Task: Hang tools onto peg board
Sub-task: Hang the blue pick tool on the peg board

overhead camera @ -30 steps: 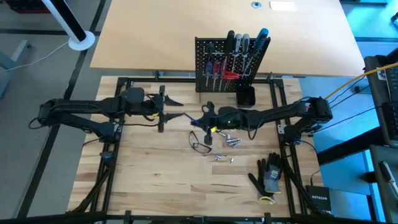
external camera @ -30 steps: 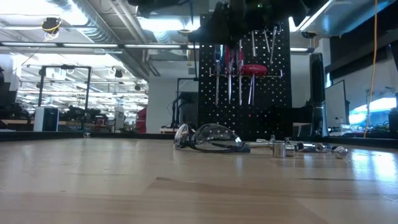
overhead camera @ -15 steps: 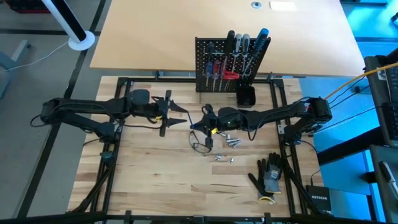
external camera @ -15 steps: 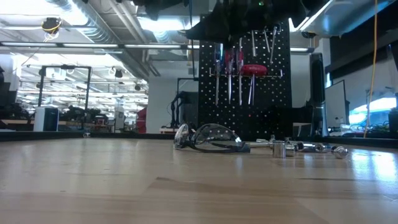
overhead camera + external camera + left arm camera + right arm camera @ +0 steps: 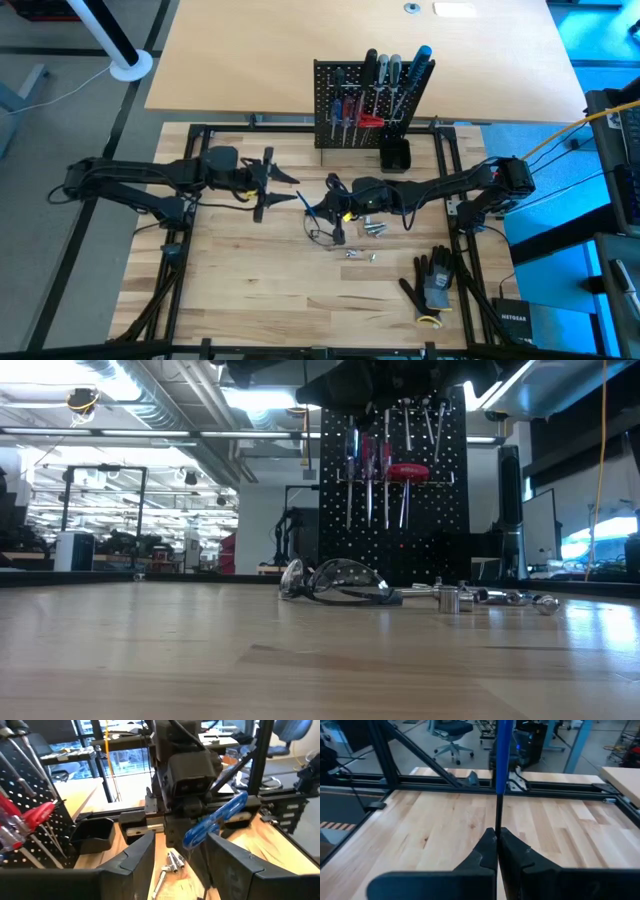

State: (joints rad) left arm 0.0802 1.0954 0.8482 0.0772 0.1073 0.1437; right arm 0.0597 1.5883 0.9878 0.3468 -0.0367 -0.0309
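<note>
Two grippers meet in front of the peg board (image 5: 362, 103), and we take that board as our landmark. The right gripper (image 5: 322, 207) hangs on the near side of the board, toward its left end, its fingers pinched tight on the thin metal shaft of a blue-handled screwdriver (image 5: 216, 818); in the right wrist view the shaft runs straight out from between the closed fingertips (image 5: 496, 840), with the blue handle at the far end. The left gripper (image 5: 284, 187) sits just beyond that handle, farther from the board's left edge, its fingers partly open and holding nothing, the handle pointing at the gap between them. Compared with a second ago, we see the left gripper has come closer to the screwdriver, while the right gripper has moved slightly toward the safety glasses (image 5: 322, 234). Screwdrivers with red and blue handles hang on the board.
</note>
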